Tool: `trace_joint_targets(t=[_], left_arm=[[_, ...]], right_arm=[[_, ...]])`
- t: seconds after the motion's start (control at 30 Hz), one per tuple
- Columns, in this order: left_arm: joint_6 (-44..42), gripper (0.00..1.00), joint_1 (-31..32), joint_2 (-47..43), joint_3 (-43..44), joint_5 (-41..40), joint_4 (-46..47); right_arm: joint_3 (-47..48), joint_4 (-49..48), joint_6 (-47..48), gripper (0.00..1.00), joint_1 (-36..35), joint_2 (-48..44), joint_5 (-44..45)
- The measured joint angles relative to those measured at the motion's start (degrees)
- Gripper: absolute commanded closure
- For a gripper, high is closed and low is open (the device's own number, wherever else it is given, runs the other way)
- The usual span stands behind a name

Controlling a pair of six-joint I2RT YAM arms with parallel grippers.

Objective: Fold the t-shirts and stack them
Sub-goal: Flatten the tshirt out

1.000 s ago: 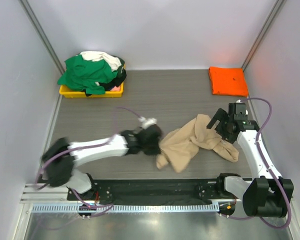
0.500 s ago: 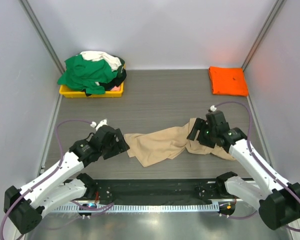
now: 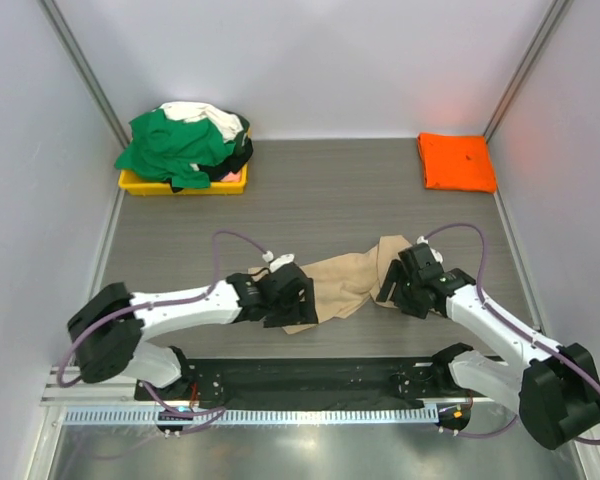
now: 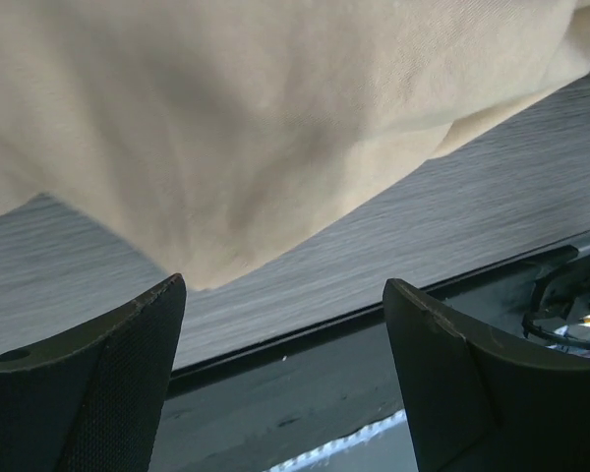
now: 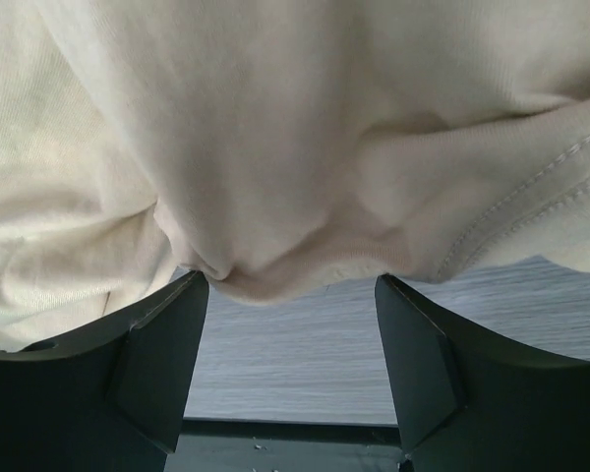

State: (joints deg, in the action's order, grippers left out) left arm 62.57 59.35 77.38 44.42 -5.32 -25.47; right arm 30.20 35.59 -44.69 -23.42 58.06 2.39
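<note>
A crumpled tan t-shirt (image 3: 342,283) lies stretched across the near middle of the table. My left gripper (image 3: 288,303) hangs over its left end, open, and the left wrist view shows only table between the fingers (image 4: 128,344), with the tan cloth (image 4: 256,128) just past the tips. At the shirt's right end is my right gripper (image 3: 395,288), also open. A fold of the cloth (image 5: 275,265) reaches its fingertips (image 5: 413,334) but is not pinched. A folded orange t-shirt (image 3: 457,162) lies at the back right. Green (image 3: 170,148), white and black shirts are heaped at the back left.
The heap sits in a shallow yellow tray (image 3: 140,185) in the back left corner. Grey walls close in the table on three sides. A black rail (image 3: 300,378) runs along the near edge between the arm bases.
The left gripper pulled the shirt's end out to the left, opened, and came back right over the cloth. The right gripper moved down and left onto the shirt's right end.
</note>
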Motion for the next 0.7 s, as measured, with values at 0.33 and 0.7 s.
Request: trace_joint_targets(t=[0.33, 0.7], left_arm=[[2.4, 0.69, 1.8, 10.1, 1.8, 0.6, 5.0], [0.7, 1.0, 2.1, 6.4, 2.8, -1.6, -0.2]], right_arm=[[-0.4, -4.0, -0.2, 0.49, 0.0, 3.9, 3.5], [-1.2, -4.9, -0.7, 0.99, 0.0, 3.5, 3.7]])
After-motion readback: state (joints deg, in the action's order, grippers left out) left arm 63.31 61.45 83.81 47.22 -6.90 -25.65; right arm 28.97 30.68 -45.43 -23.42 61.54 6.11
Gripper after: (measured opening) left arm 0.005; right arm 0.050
